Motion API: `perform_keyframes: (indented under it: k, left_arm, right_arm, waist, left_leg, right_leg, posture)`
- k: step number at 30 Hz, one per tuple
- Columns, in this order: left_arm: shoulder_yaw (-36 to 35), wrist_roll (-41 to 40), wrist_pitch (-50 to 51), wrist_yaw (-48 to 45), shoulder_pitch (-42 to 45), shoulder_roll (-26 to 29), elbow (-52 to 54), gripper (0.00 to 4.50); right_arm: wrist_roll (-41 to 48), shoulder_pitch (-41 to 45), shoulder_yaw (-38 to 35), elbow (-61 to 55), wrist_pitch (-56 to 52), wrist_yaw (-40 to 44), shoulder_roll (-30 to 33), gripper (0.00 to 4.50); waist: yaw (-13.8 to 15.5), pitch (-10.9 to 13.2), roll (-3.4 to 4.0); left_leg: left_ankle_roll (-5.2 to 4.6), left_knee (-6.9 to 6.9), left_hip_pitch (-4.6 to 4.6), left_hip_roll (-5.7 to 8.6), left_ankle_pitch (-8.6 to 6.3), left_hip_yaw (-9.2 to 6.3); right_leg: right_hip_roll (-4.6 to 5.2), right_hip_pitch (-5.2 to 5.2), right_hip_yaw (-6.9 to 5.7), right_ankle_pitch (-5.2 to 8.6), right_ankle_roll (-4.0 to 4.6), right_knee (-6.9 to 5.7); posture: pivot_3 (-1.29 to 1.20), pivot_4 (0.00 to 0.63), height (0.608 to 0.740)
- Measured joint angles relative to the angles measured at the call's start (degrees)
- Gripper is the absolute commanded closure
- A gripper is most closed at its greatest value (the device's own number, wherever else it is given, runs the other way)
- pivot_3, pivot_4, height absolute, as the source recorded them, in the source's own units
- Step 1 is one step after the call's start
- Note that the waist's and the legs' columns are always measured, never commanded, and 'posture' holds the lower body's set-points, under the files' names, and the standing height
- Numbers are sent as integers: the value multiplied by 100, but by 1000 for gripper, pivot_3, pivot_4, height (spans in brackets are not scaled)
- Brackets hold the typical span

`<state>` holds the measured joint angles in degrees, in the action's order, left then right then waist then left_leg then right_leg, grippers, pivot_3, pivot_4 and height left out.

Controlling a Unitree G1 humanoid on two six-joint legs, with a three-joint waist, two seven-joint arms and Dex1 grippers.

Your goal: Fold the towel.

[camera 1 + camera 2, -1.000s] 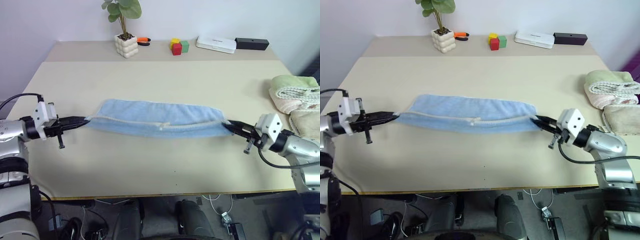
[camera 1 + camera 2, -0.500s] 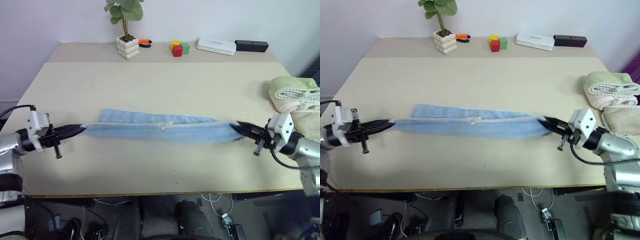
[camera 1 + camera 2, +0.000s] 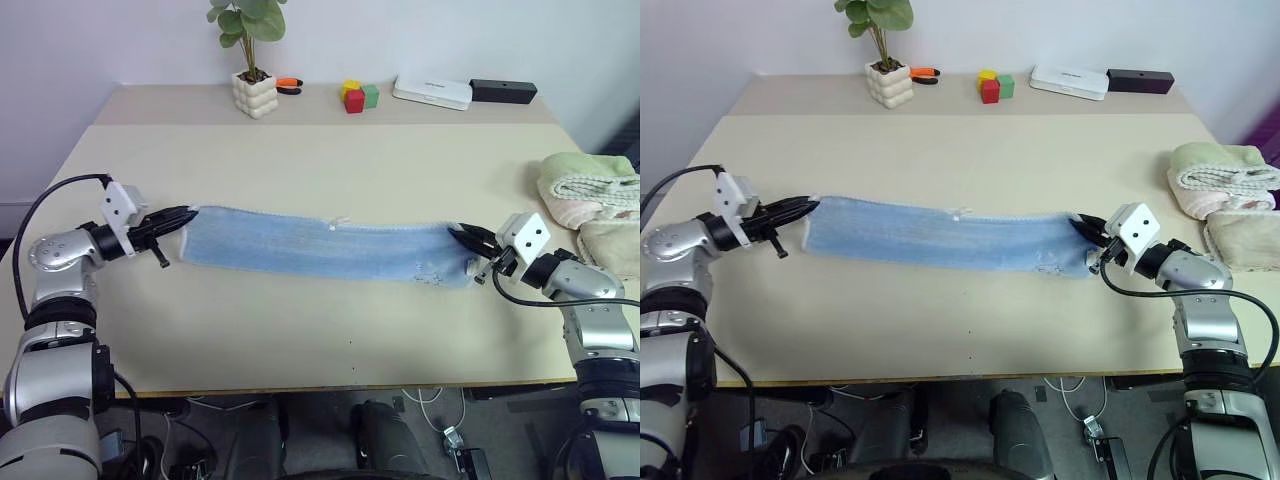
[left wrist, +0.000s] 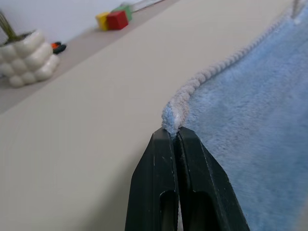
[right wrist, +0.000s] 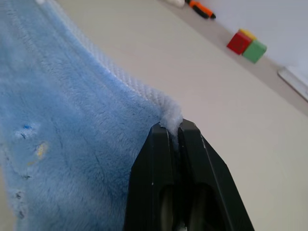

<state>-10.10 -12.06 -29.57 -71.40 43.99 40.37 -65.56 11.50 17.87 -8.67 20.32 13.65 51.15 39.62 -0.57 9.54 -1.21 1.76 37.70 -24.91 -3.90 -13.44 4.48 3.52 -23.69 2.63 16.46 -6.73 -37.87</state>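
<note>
We are pinching the towel [image 3: 320,245] at both ends: the left gripper [image 3: 186,214] is clamped on the far left corner, right on the cream border, and the right gripper [image 3: 462,235] is clamped on the far right corner. The towel is lying as a long blue band across the middle of the table [image 3: 300,330], already doubled lengthwise by the look of it, with the cream edge along its far side. To do this step well we are judging that both corners should go down level with each other, kept taut enough that the far edge stays straight, and let go only once the edges line up. A slack middle would likely wrinkle. Near the right edge of the table three more towels [image 3: 590,205] are sitting, well apart from ours. At the far edge are a potted plant [image 3: 250,60], coloured blocks [image 3: 358,95], and a white box [image 3: 432,90].
</note>
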Motion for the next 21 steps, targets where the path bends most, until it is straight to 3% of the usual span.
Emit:
perform_keyframes:
  k: [21]
  left_arm:
    - [148,769,-99,1066,305,-320,-632,4500]
  right_arm:
    - [-458,330,350,484,47,-588,-264,4411]
  waist:
    - [0,0,0]
  left_leg:
    - [0,0,0,0,0,0]
  right_leg:
    - [0,1,0,0,0,0]
  posture:
    - [0,150,735]
